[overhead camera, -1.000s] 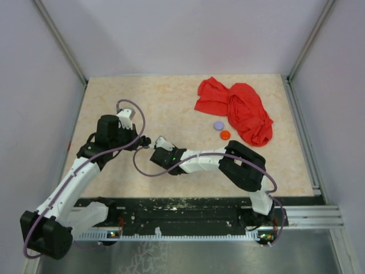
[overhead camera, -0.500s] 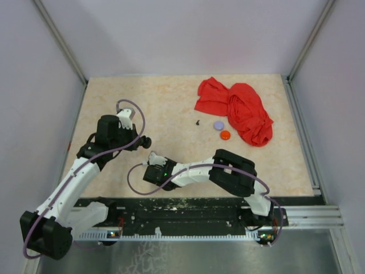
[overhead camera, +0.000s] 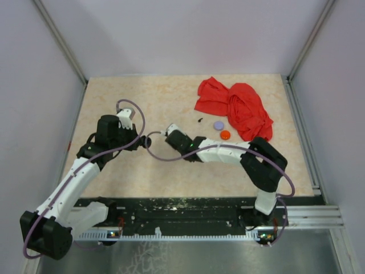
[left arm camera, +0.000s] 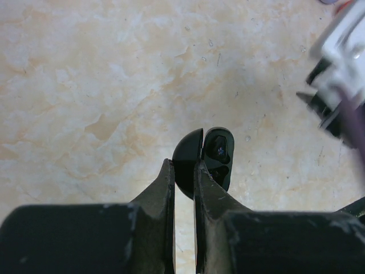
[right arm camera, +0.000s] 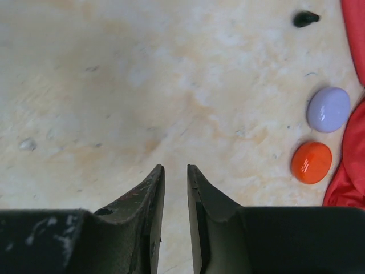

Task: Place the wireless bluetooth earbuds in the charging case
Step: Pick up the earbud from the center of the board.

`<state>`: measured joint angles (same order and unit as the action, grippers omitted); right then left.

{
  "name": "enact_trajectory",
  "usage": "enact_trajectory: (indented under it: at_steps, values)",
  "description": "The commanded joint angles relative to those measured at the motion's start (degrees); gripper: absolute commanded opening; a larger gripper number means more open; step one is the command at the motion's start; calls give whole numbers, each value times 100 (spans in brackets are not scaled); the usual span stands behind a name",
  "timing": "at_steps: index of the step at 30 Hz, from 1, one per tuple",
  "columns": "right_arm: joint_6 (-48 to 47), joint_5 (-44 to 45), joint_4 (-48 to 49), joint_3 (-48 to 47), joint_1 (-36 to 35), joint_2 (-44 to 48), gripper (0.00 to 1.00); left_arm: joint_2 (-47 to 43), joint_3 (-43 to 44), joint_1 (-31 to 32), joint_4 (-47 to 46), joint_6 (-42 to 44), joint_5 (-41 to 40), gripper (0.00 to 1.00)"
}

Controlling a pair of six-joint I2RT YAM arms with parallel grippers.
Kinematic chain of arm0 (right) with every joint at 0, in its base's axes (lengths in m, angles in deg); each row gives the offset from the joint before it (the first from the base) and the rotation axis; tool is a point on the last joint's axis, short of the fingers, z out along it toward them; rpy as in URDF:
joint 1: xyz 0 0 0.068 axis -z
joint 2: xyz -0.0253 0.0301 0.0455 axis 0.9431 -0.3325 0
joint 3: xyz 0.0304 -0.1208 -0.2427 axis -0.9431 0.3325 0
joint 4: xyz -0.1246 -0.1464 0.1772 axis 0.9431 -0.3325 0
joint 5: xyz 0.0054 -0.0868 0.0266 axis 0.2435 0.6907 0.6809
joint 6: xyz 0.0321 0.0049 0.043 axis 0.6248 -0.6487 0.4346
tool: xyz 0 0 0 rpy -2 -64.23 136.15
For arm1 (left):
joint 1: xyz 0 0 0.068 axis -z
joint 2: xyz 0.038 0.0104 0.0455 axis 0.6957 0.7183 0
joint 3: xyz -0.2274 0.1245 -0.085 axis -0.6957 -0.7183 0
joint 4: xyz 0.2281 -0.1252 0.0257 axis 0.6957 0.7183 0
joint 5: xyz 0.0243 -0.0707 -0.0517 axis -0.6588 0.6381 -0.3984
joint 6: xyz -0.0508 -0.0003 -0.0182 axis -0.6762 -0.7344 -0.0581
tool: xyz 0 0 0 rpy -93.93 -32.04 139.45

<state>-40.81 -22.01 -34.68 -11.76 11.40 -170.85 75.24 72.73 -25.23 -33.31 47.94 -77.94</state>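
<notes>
My left gripper [overhead camera: 142, 140] is shut on the charging case [left arm camera: 203, 157], a small round black puck hinged open, and holds it by one half well above the table. The case also shows in the top view [overhead camera: 148, 138]. One tiny black earbud [overhead camera: 200, 120] lies on the table left of the lavender disc; it also shows in the right wrist view [right arm camera: 305, 19]. I cannot see the second earbud. My right gripper [overhead camera: 170, 132] is slightly open and empty [right arm camera: 175, 169], low over the table, between the case and the earbud.
A lavender disc [right arm camera: 328, 109] and a red-orange disc [right arm camera: 311, 162] lie beside a crumpled red cloth [overhead camera: 239, 111] at the back right. A blurred white part of the right arm [left arm camera: 342, 80] shows close to the case. Grey walls enclose the table.
My right arm swung from the near side up and to the right, its gripper now beside the case and nearer the earbud. The left arm has held still with the case.
</notes>
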Motion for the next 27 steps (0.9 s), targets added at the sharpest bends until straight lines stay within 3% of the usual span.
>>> enact_trajectory:
  at_steps: [1,8,11,17,27]
  values:
    - [-167,-1144,635,-199,910,575,24,-37,-5,-24,-81,21,15,0]
    - [-538,-2709,1608,-307,2252,445,29,7,2,-22,-86,12,104,0]
    - [-1071,-3049,1740,-492,2649,308,37,25,-5,-22,-87,16,140,0]
    - [-1484,-4253,1601,-1214,3359,-306,39,59,7,-22,-88,21,227,0]
    - [-1598,-4284,1238,-2542,3587,-1626,31,117,5,-22,-95,19,342,0]
